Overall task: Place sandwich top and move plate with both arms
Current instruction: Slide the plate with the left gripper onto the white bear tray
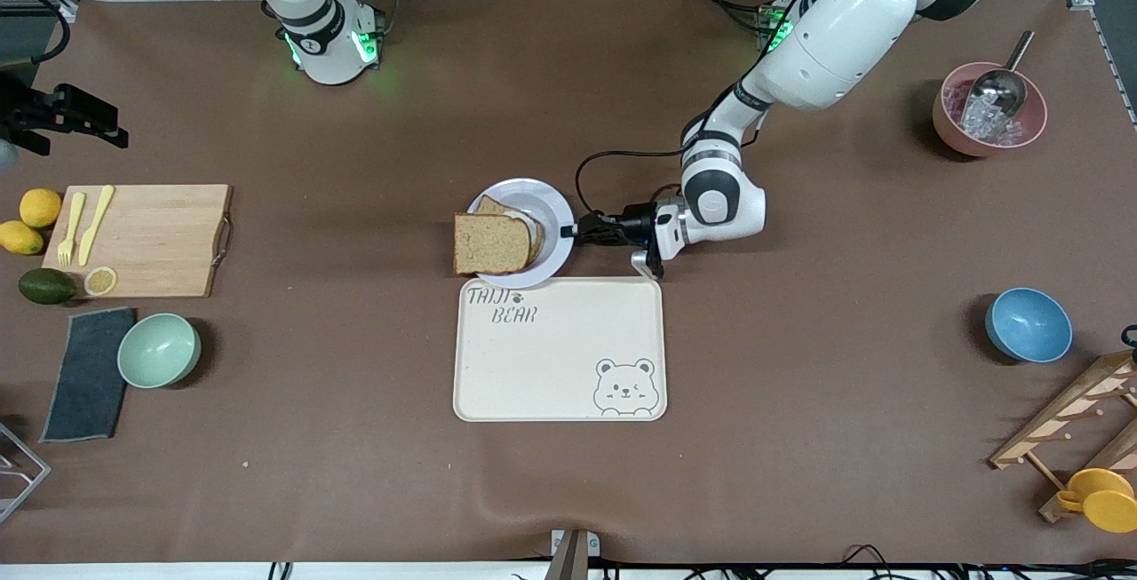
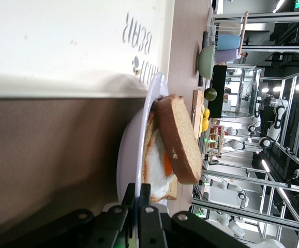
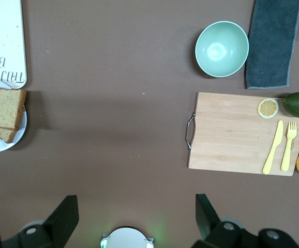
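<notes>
The sandwich top (image 1: 490,243), a brown bread slice, lies on an egg-topped slice on the pale round plate (image 1: 555,216) and overhangs the rim toward the right arm's end. The plate's near rim reaches over the edge of the cream bear tray (image 1: 560,349). My left gripper (image 1: 568,231) is at the plate's rim toward the left arm's end. In the left wrist view its jaws (image 2: 144,194) are shut on the thin plate rim (image 2: 139,170), with the sandwich top (image 2: 178,139) just past them. My right gripper (image 3: 134,214) waits open high over the bare table near its own base, holding nothing.
A wooden cutting board (image 1: 142,238) with yellow cutlery and a lemon slice lies toward the right arm's end, beside lemons, an avocado, a mint bowl (image 1: 159,350) and a dark cloth (image 1: 89,373). A blue bowl (image 1: 1029,324), a pink ice bowl (image 1: 989,109) and a wooden rack (image 1: 1075,425) stand toward the left arm's end.
</notes>
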